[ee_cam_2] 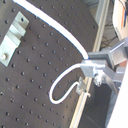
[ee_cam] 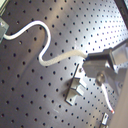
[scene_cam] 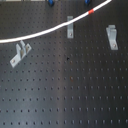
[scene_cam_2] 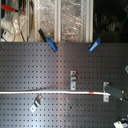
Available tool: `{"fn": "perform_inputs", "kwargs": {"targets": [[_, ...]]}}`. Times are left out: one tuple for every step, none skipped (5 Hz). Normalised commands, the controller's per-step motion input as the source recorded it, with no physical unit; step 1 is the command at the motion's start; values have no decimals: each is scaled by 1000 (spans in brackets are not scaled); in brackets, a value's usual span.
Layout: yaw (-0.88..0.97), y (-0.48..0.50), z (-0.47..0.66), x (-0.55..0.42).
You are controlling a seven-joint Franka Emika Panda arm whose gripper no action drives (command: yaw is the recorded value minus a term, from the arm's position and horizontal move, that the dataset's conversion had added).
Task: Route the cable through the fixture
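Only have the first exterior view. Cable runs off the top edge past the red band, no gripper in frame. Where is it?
Observer: In the second exterior view the gripper sits near the second exterior view's right edge, at the end of the cable, just past the red band.
Operator: Actually gripping it?
Observer: Looks so. In the second wrist view the fingers are closed on the cable.
Operator: Any slack beyond the grip?
Observer: Yes, a loose loop curls out past the fingers in the second wrist view.
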Motion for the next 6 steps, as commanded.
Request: {"fn": "perform_inputs", "kwargs": {"targets": [[0, 30, 1, 8], [-97, -28, 5, 114], [-471, 36, 125, -578], [-209, -150, 0, -22], [0, 9, 38, -116], [0, 197, 106, -906]]}}
